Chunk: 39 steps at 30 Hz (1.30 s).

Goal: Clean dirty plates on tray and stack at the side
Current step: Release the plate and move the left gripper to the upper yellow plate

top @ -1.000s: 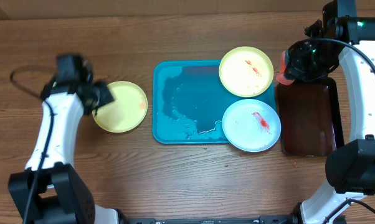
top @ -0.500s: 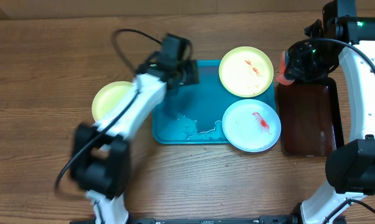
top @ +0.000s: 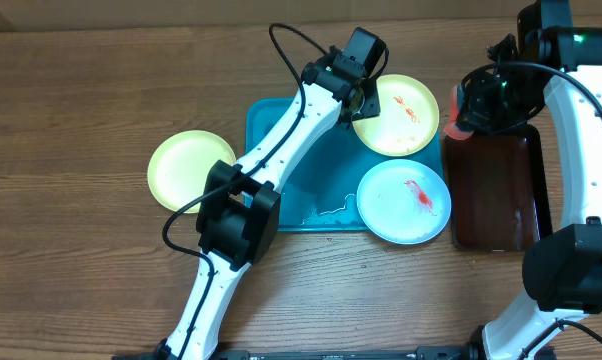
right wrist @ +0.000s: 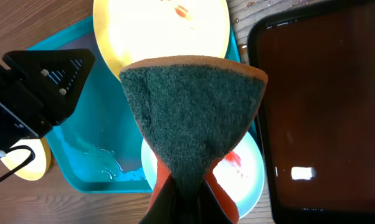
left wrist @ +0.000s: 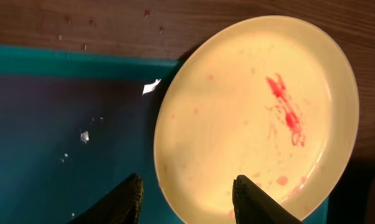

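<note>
A turquoise tray (top: 281, 150) lies mid-table. A yellow-green plate with red smears (top: 401, 115) (left wrist: 256, 106) sits on its far right corner. A white-bluish plate with a red smear (top: 406, 205) (right wrist: 250, 180) sits at its near right corner. A clean yellow-green plate (top: 186, 170) lies on the table left of the tray. My left gripper (top: 366, 100) (left wrist: 187, 199) is open, its fingers astride the smeared yellow plate's rim. My right gripper (top: 461, 110) (right wrist: 190, 205) is shut on an orange sponge with a green scouring face (right wrist: 194, 106), held above the tray's right edge.
A dark brown tray (top: 496, 190) (right wrist: 324, 106) lies right of the turquoise tray, under my right arm. Water pools on the turquoise tray (top: 301, 205). The left arm stretches diagonally over the tray's left half.
My left arm has left the clean yellow plate on the table at the left and swung right across the tray to the smeared yellow plate. The right arm has not moved.
</note>
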Available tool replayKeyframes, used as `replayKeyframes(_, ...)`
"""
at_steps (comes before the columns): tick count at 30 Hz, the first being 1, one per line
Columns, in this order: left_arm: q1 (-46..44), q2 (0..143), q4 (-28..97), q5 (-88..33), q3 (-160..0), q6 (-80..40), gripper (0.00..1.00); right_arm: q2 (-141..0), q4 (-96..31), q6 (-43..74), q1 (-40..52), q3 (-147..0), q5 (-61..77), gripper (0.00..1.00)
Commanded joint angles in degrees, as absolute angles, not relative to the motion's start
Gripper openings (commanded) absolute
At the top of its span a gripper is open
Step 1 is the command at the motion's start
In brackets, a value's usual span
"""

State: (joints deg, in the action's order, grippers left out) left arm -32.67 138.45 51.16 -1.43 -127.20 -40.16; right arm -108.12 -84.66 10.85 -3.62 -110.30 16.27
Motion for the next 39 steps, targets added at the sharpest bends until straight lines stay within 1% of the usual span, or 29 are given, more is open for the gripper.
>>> replayKeyframes(1, -33.6, 142.5, 52.8, -3.0, -127.8, -44.4, 0.47, -105.2, -84.6, 10.4, -3.3, -111.8, 16.6, 0.04)
replayKeyframes(9, -34.9, 143.2, 53.3, -2.7, -126.7, -44.9, 0.47, -105.2, -84.6, 10.4, -3.3, -111.8, 16.6, 0.04)
replayKeyframes(14, -34.9, 143.2, 51.8, -2.2, -124.2, -45.5, 0.41, -105.2, -84.6, 10.4, -3.3, -111.8, 16.6, 0.04)
replayKeyframes(16, -34.9, 143.2, 50.4, -2.1, -123.0, -45.5, 0.38, -105.2, -84.6, 10.4, -3.3, -111.8, 16.6, 0.04)
replayKeyframes(21, -34.9, 143.2, 47.9, -0.1, -121.3, -45.5, 0.22, -105.2, -84.6, 10.3, -3.3, -111.8, 16.6, 0.04)
replayKeyframes(23, -34.9, 143.2, 47.6, 1.5, -121.3, -45.5, 0.15, -105.2, -84.6, 10.2, -3.3, -111.8, 16.6, 0.04)
replayKeyframes(28, -34.6, 143.1, 45.9, 3.9, -121.3, -45.5, 0.04, -105.2, -84.5, 10.2, -3.3, -111.8, 16.6, 0.04)
replayKeyframes(33, -32.8, 143.1, 44.9, 4.0, -121.7, -45.3, 0.04, -105.2, -84.5, 10.2, -3.3, -111.8, 16.6, 0.04)
replayKeyframes(37, -30.4, 142.7, 48.3, 4.0, -123.9, -44.7, 0.04, -105.2, -84.1, 10.2, -3.3, -111.8, 16.6, 0.04)
replayKeyframes(39, -28.3, 142.6, 51.3, 3.1, -126.9, -41.3, 0.04, -105.2, -83.7, 10.2, -3.3, -111.8, 16.6, 0.04)
